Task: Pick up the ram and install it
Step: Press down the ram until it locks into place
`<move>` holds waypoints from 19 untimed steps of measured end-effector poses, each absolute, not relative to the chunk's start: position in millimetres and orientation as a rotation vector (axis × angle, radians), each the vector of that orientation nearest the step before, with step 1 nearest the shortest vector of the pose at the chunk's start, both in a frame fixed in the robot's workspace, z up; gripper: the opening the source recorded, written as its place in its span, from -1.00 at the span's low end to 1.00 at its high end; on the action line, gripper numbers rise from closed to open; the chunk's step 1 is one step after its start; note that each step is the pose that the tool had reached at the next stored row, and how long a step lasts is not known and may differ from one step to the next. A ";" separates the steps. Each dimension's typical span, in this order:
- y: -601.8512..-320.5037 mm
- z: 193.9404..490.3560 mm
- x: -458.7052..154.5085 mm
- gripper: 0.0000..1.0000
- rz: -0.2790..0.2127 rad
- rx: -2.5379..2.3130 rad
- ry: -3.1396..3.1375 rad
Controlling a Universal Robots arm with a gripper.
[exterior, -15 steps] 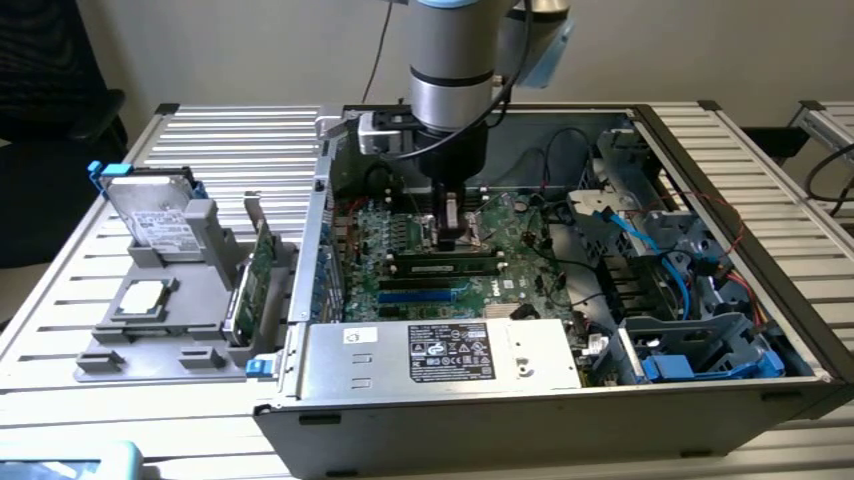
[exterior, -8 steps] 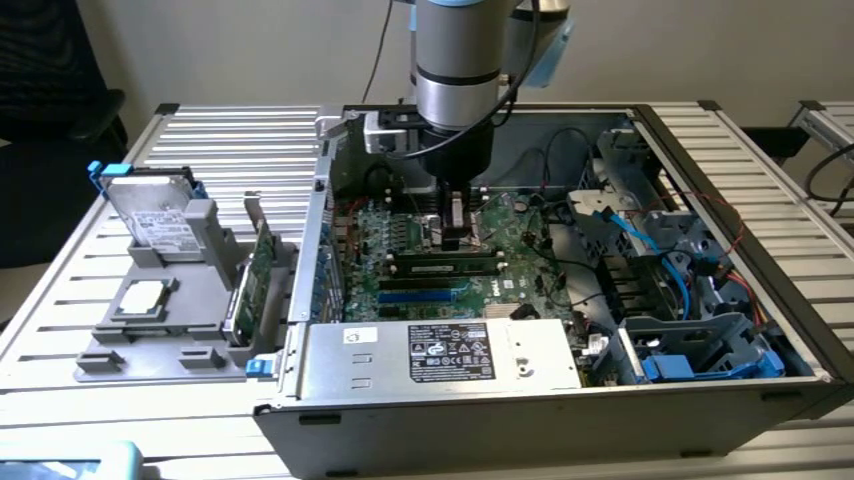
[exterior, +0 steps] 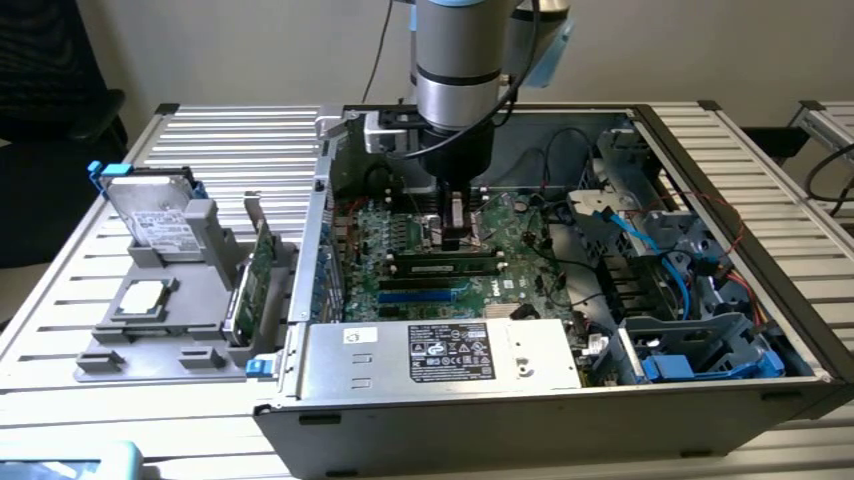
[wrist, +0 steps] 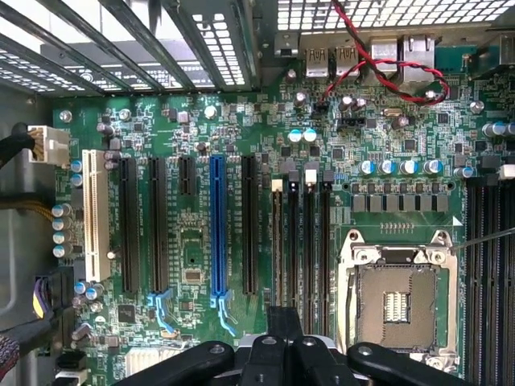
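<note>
The ram (exterior: 441,267) is a narrow green stick with black chips, lying along a memory slot on the motherboard (exterior: 400,240) inside the open computer case (exterior: 534,420). My gripper (exterior: 459,236) reaches straight down into the case and hangs shut right over the stick, at or just above its top edge; I cannot tell if they touch. In the wrist view my shut gripper (wrist: 283,318) points at the row of black memory slots (wrist: 310,241) beside the CPU socket (wrist: 398,301). Nothing shows between the fingers.
A silver power supply (exterior: 441,355) fills the case's near side. Blue and black cables (exterior: 641,240) and a drive cage (exterior: 701,350) crowd the exterior view's right. Outside, on the exterior view's left, a grey fixture (exterior: 134,340) holds a hard drive (exterior: 158,222) and a green card (exterior: 250,285).
</note>
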State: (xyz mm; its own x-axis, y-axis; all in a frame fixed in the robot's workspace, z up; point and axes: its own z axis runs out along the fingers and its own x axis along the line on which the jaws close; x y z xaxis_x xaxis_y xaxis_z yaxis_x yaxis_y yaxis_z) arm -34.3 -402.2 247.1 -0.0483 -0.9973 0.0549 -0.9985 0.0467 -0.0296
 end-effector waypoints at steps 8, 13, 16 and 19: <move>-402.2 247.1 -34.2 -0.79 0.091 2.006 -2.386; -402.2 247.1 -34.2 -0.79 0.089 1.915 -2.457; -402.2 247.1 -34.2 -0.79 0.088 1.859 -2.498; -402.2 247.1 -34.2 -0.79 0.087 1.804 -2.537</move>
State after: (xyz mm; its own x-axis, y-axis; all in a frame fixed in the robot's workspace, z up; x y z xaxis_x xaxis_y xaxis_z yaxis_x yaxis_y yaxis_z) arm -34.2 -402.2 247.1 -0.3288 -0.9428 0.0549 -0.9444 0.3276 -0.0296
